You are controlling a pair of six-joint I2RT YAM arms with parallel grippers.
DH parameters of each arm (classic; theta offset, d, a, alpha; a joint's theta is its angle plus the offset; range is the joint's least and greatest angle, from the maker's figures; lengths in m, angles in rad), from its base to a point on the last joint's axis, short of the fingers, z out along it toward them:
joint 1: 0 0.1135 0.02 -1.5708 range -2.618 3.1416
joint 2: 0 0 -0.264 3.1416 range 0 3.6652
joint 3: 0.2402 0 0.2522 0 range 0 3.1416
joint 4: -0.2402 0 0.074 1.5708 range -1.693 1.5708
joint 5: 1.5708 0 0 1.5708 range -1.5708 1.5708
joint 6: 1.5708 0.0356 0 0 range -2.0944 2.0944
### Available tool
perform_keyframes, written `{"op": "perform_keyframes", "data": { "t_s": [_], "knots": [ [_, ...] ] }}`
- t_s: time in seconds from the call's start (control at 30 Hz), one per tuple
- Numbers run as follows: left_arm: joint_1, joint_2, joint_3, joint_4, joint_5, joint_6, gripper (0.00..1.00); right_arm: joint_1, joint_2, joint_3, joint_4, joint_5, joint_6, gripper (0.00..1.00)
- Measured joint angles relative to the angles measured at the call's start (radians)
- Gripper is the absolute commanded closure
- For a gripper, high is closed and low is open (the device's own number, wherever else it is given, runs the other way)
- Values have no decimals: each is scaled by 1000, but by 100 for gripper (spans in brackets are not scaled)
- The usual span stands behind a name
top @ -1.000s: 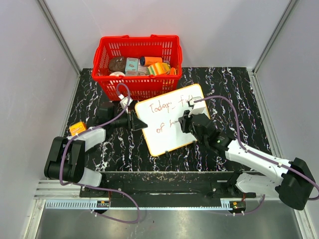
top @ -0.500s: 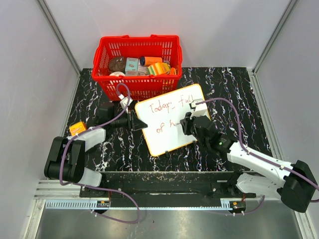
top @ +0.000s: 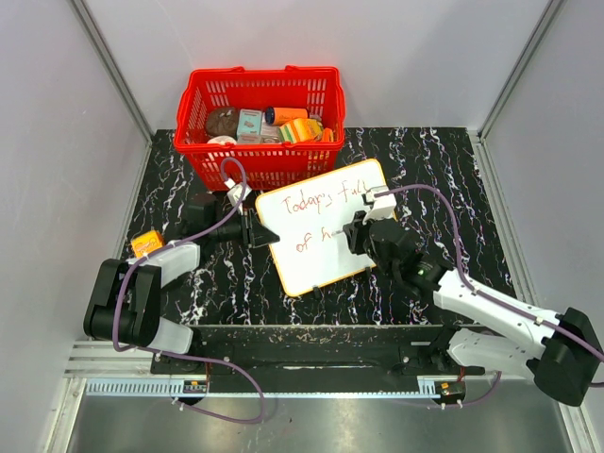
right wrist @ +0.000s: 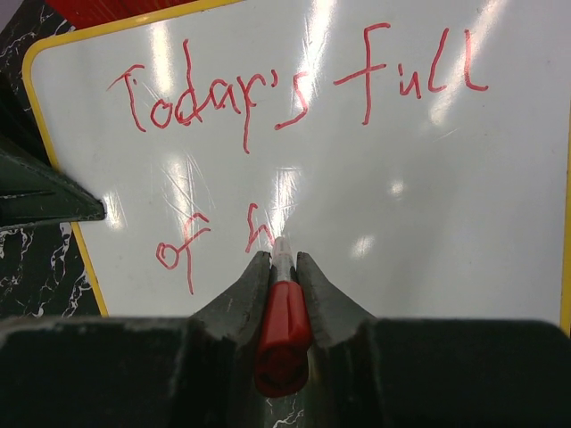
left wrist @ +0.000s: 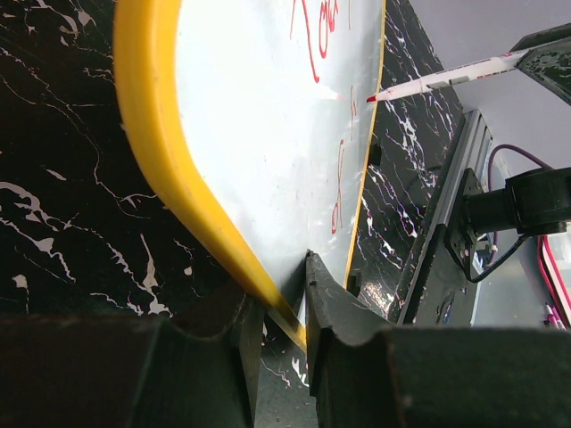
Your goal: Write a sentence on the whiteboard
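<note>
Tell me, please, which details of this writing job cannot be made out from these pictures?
Right wrist view: the marker and right gripper hide the tip, so contact with the whiteboard is unclear.
Left wrist view: the sentence is seen at a steep slant, too foreshortened to read.
Top view: items in the red basket are too small to identify.

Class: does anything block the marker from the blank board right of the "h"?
Nothing visible does. The marker in the right gripper faces bare whiteboard; the left gripper clamps only its left edge.
</note>
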Motion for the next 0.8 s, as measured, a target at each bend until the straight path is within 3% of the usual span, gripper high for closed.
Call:
{"op": "perform_keyframes", "data": {
  "t_s": [0.8],
  "knots": [
    [0,0,0,-5,-2,1,100,-19,62,18,56,12,3,100]
  ]
}}
